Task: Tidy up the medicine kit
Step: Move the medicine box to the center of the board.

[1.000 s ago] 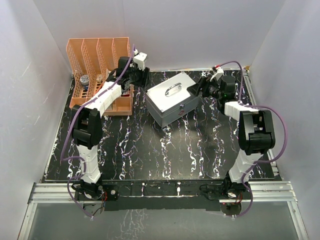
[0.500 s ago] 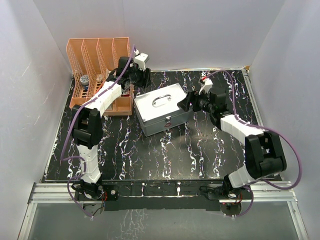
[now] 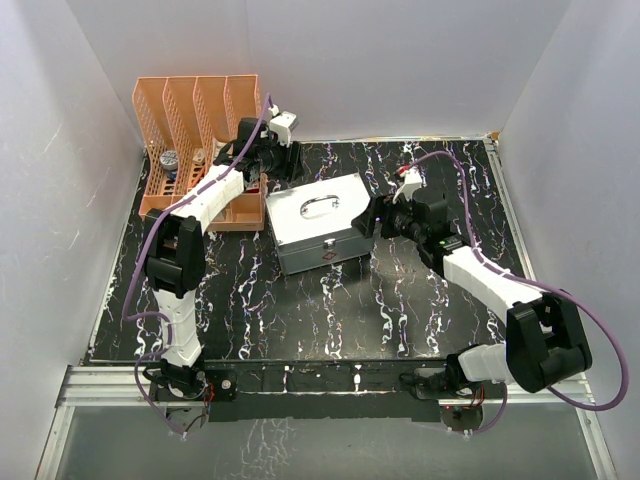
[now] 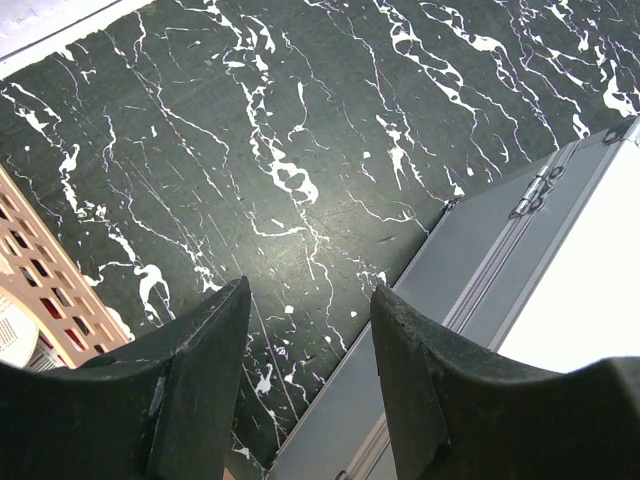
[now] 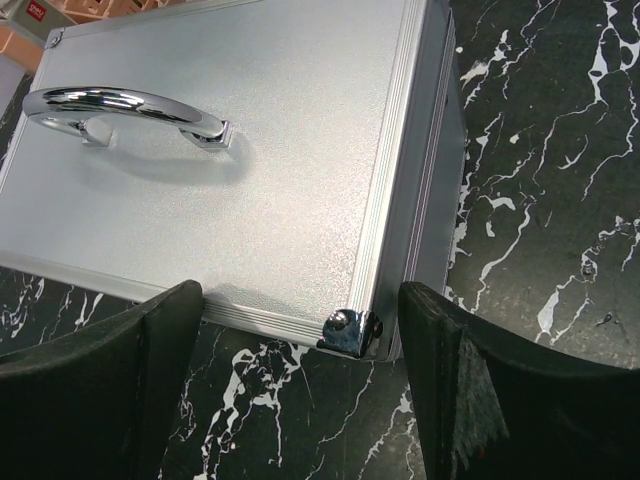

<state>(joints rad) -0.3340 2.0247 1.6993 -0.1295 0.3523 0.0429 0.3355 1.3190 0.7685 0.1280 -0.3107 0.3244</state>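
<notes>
An orange slotted plastic file rack (image 3: 195, 150) stands at the back left corner of the black, white-veined marble-look worktop (image 3: 300, 310). Just to its right, the left claw (image 3: 270, 160) hangs above bare worktop in the gap between the rack and the case. Its wrist view shows the left claw (image 4: 310, 310) partly open with nothing between its black fingers (image 4: 200, 380).

The silver-grey rectangular metal medicine kit (image 3: 320, 225) sits closed near the middle of the worktop, towards the back, slightly skewed. Its curved chrome handle (image 3: 320, 205) lies on the lid and a front latch (image 3: 328, 252) faces the arms. A hinged edge of the medicine kit (image 4: 590, 270) shows in the left wrist view.

The right claw (image 3: 375, 215) is at the kit's right end. From the wrist, the right claw (image 5: 300, 310) stands wide open, with a corner of the medicine kit (image 5: 250, 170) framed between its fingers (image 5: 150, 370). I cannot tell whether they touch the case.
</notes>
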